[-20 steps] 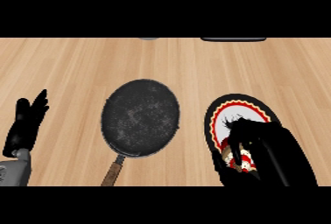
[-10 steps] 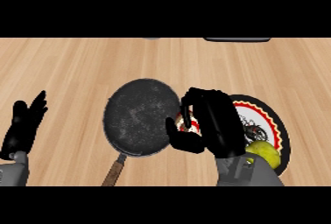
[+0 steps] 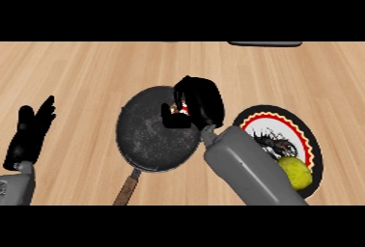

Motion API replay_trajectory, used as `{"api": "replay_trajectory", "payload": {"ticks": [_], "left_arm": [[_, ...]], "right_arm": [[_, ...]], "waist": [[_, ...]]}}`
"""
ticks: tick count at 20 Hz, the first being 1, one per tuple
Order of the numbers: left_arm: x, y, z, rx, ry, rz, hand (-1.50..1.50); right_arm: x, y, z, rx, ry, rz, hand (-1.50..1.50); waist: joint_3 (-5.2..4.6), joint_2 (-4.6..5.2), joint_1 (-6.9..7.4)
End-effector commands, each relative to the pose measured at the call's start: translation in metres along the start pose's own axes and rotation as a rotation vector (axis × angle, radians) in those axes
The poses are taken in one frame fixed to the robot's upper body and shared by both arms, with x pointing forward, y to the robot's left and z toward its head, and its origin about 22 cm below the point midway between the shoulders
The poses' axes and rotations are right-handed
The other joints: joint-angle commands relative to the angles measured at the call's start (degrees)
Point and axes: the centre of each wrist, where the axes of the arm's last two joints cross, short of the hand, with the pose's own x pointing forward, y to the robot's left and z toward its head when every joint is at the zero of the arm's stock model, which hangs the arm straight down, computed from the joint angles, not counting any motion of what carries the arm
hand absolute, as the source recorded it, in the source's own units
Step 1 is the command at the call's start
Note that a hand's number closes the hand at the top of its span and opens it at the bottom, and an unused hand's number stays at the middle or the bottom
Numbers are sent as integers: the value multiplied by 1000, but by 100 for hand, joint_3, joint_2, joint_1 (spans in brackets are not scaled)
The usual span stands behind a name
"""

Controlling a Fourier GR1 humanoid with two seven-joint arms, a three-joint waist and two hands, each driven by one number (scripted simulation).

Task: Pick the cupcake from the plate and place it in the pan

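The wooden surface [image 3: 85, 67] fills the view, its pale planks running from top to bottom. On it, near the middle, lies the dark round pan [image 3: 153, 132], its brown handle [image 3: 126, 189] pointing toward the lower edge. Just to the right of the pan sits the plate [image 3: 303, 140], black-rimmed with a red and yellow ring and a white centre bearing a dark pattern; the pan and plate lie close together, though whether they touch cannot be told because the arm covers the gap.

The right grey forearm [image 3: 249, 169] comes in from the lower right, crossing over the plate's left part. Its right hand [image 3: 196, 101] is over the upper right part of the pan, fingers and thumb curled round the cupcake [image 3: 181, 109], of which only a small patch of red and light colour shows between them. The cupcake is thus held over the pan, off the plate; whether it touches the pan's floor cannot be told.

A yellow-green fruit [image 3: 295, 172] rests on the plate's lower part, beside the forearm.

The left hand [image 3: 30, 134] is at the left edge, fingers straight and pointing upward, holding nothing.
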Motion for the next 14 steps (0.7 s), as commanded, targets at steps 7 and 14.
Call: {"api": "replay_trajectory", "payload": {"ticks": [7, 14], "left_arm": [[13, -18, -8, -34, -35, 3, 0], [34, -20, -18, -70, -55, -14, 0]], "right_arm": [[-27, 49, -28, 57, 81, -56, 150], [-40, 63, -19, 114, 109, -230, -150]], "waist": [[1, 92, 302], [8, 147, 485]]}}
